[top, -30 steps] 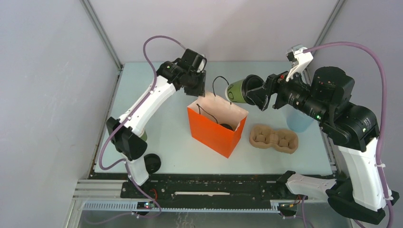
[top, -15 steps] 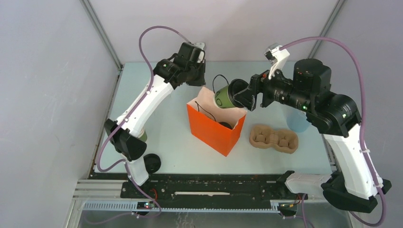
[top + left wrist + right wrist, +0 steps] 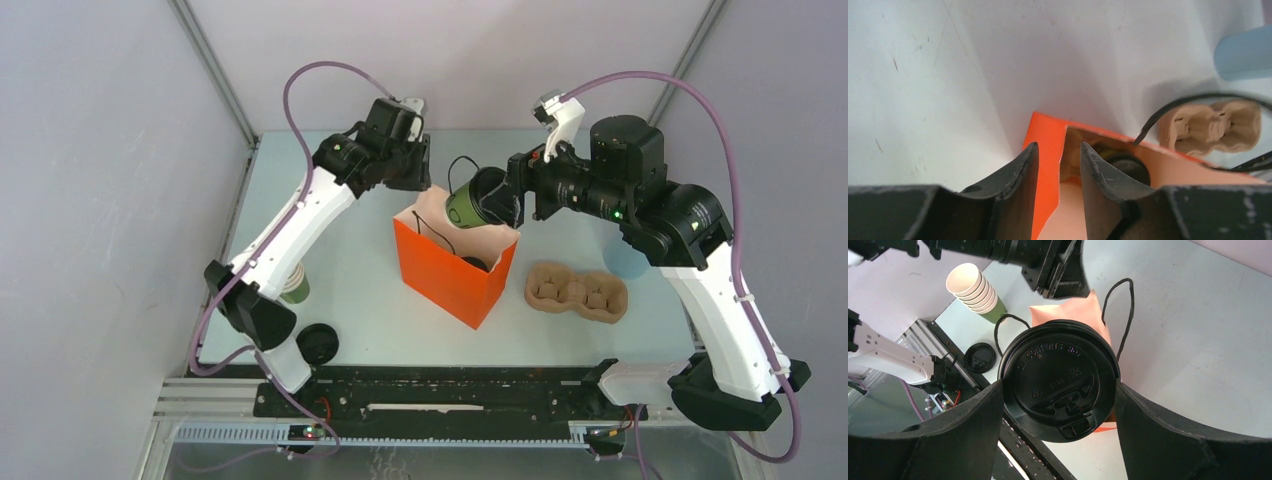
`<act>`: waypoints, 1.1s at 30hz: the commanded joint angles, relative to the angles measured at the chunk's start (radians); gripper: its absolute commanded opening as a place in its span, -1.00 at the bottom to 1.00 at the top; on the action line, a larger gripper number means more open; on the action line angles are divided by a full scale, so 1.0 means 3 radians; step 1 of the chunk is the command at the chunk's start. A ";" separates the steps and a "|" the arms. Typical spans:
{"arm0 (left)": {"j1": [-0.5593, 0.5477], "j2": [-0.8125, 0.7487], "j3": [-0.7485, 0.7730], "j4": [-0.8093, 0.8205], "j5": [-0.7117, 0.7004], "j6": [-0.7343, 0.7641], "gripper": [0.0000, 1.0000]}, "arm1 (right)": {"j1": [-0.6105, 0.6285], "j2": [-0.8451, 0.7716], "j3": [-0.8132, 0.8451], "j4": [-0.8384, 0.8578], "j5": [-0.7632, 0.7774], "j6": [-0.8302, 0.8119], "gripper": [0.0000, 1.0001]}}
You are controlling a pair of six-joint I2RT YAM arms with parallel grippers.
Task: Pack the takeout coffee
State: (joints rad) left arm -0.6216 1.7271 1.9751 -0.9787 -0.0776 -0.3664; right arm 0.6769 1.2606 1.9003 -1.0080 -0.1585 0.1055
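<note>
My right gripper is shut on a takeout coffee, an olive-green cup with a black lid. It holds the cup tilted just above the open mouth of the orange paper bag. In the right wrist view the lid fills the gap between my fingers. My left gripper is partly open just off the bag's back-left rim, holding nothing. A second lidded cup sits inside the bag, and its lid also shows in the left wrist view.
A pulp cup carrier lies right of the bag. A pale blue object stands behind it. A lidless nested cup stack and a loose black lid sit at the front left. The bag's black cord handles stick up.
My right arm has carried the cup left and tipped it base-down over the bag's mouth. My left arm has risen slightly near the bag's rim.
</note>
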 commanded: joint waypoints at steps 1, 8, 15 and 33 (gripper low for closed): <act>-0.0026 -0.0384 -0.0407 0.0077 0.0059 -0.0052 -0.28 | 0.0016 -0.0069 0.0049 0.0126 0.0074 -0.0075 -0.07; -0.0024 -0.0119 -0.0290 0.0064 0.0059 0.0002 -0.42 | 0.0014 -0.0084 -0.0005 0.0157 0.0054 -0.0059 -0.07; -0.0024 0.0196 0.0061 0.0087 0.0112 0.0075 -0.45 | 0.0012 -0.0078 -0.0050 0.0124 0.0053 -0.0084 -0.07; -0.0024 -0.0590 -0.0766 0.1072 0.0088 0.0021 -1.00 | 0.0276 0.0305 -0.0091 0.0208 0.0271 -0.0259 -0.16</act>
State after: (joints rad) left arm -0.6262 1.6947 1.8648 -0.8455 -0.0753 -0.3408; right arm 0.7189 1.3190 1.8702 -0.9920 -0.1326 0.0822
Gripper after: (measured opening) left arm 0.006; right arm 0.815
